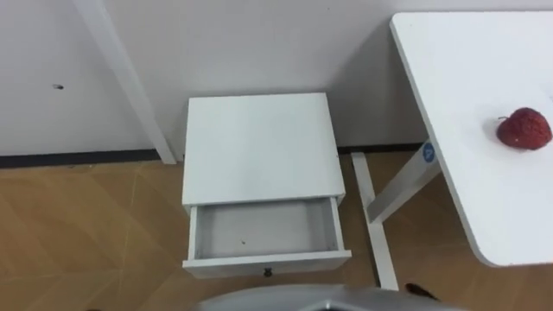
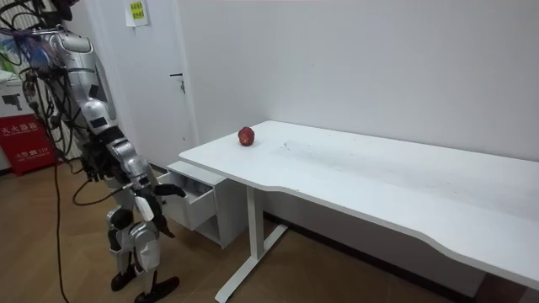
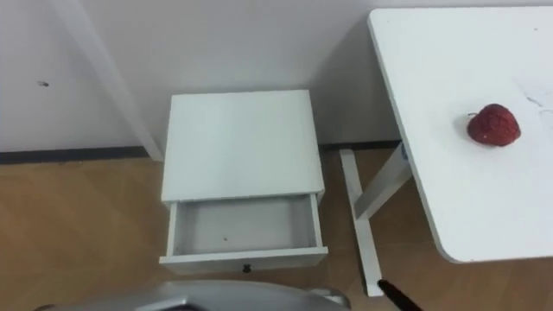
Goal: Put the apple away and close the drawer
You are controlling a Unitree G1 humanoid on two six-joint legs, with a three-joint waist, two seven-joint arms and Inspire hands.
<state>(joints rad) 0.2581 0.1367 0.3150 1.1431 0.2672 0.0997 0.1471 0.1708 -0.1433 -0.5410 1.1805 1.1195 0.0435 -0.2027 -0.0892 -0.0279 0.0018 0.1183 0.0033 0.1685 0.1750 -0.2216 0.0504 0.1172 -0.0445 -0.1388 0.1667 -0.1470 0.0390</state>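
Note:
A red apple (image 1: 524, 128) lies on the white table (image 1: 467, 78) to my right, near its left edge. In front of me on the floor stands a small white cabinet (image 1: 259, 147) against the wall. Its drawer (image 1: 263, 229) is pulled out and holds nothing. A straight dark fingertip of my right hand (image 1: 423, 291) pokes in at the bottom right, well clear of the apple and the drawer. In the room view the robot stands facing the cabinet, with that hand (image 2: 168, 191) held out near the drawer front. My left hand (image 2: 157, 220) hangs lower.
The table's white leg and foot (image 1: 373, 216) stand on the wood floor just right of the cabinet. A white door frame is set in the wall to the left. A door (image 2: 156, 76) is behind the cabinet in the room view.

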